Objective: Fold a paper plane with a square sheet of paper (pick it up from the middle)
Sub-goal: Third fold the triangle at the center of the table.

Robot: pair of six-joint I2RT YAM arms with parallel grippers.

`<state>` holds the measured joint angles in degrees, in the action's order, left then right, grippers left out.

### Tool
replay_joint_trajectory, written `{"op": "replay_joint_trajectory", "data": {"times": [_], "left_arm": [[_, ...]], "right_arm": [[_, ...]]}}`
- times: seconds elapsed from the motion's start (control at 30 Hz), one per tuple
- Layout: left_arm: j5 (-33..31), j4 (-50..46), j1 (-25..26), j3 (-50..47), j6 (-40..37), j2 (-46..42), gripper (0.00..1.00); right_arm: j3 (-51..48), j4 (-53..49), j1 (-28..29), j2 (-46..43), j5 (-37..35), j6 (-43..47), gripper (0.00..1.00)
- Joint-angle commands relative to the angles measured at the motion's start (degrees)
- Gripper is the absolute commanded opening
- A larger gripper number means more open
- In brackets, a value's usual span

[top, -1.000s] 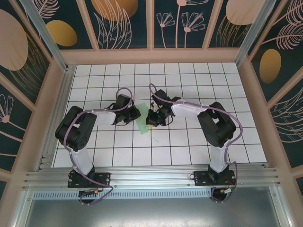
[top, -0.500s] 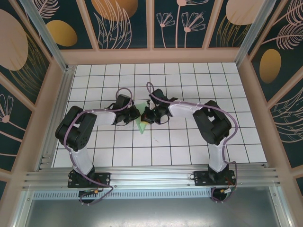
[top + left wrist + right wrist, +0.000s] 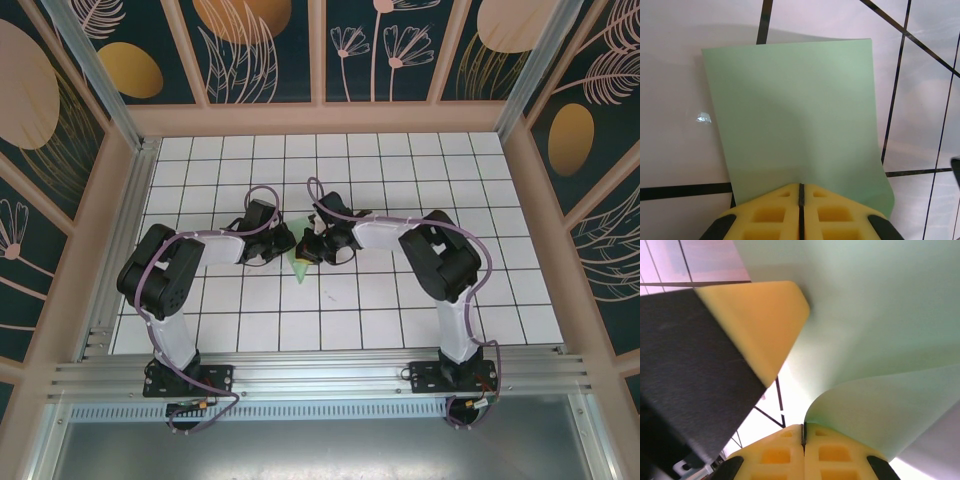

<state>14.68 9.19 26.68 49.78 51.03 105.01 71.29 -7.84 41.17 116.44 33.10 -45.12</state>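
The pale green sheet of paper (image 3: pixel 298 265) sits directly in front of the left hand (image 3: pixel 290 248), over the white tiled bench (image 3: pixel 400 300), and it fills the narrow gap between that hand and the right hand (image 3: pixel 308 250), which faces the left hand from the other side. From the left hand's own camera, its yellow fingers (image 3: pixel 765 217) are pressed flat together with only a thin seam between them, and the paper's near edge meets their tips. The rest of the sheet spreads away from that hand as a plain, nearly flat panel with its two far corners free. Whether that near edge is caught in the seam cannot be told. From the right hand's camera, this hand is also pressed together, and it pinches the paper. One edge of the sheet rises out of the seam and curls up and over to the side away from the left hand, while a second broad layer of green hangs above it. One yellow finger of the left hand shows close beside that curl, touching or almost touching the paper.
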Motion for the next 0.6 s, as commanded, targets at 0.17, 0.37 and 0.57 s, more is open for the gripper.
{"op": "replay_joint_trajectory", "data": {"times": [0.17,0.37,0.57], "left_arm": [[-0.4,-1.0,-0.1,-0.7,-1.3,1.0,0.1],[-0.5,-0.9,-0.1,-0.7,-1.3,1.0,0.1],[-0.4,-1.0,-0.1,-0.8,-1.4,0.9,0.1]], "right_arm": [[-0.4,2.2,0.6,1.9,1.0,-0.7,0.0],[-0.4,2.8,0.6,2.3,-0.1,-1.5,0.0],[-0.3,2.1,0.6,3.0,-0.1,-1.1,0.0]]}}
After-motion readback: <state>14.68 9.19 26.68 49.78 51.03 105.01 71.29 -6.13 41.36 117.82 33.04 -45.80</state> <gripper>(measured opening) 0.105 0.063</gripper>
